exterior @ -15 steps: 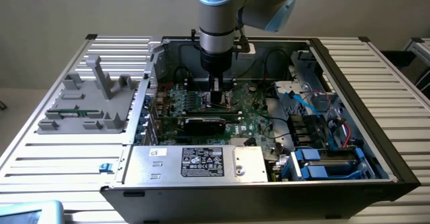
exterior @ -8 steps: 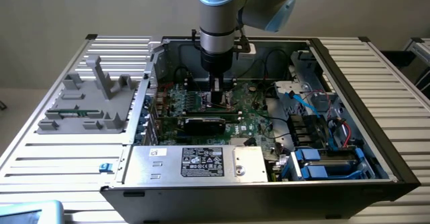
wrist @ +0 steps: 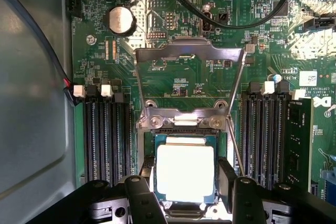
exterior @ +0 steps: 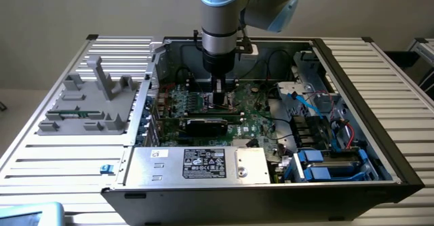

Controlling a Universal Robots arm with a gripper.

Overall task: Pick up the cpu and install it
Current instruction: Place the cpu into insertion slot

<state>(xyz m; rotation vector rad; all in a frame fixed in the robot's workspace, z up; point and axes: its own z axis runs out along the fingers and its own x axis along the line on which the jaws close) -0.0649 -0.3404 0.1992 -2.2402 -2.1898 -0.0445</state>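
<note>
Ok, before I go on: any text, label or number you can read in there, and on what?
None reads for certain.
Power supply label: print and marks too small.
Motherboard silk-screen: blurred.
White sticker on the motherboard: blurred.
Large white letters at the board's edge: cut off.
cpu top: glare, nothing legible.
</note>
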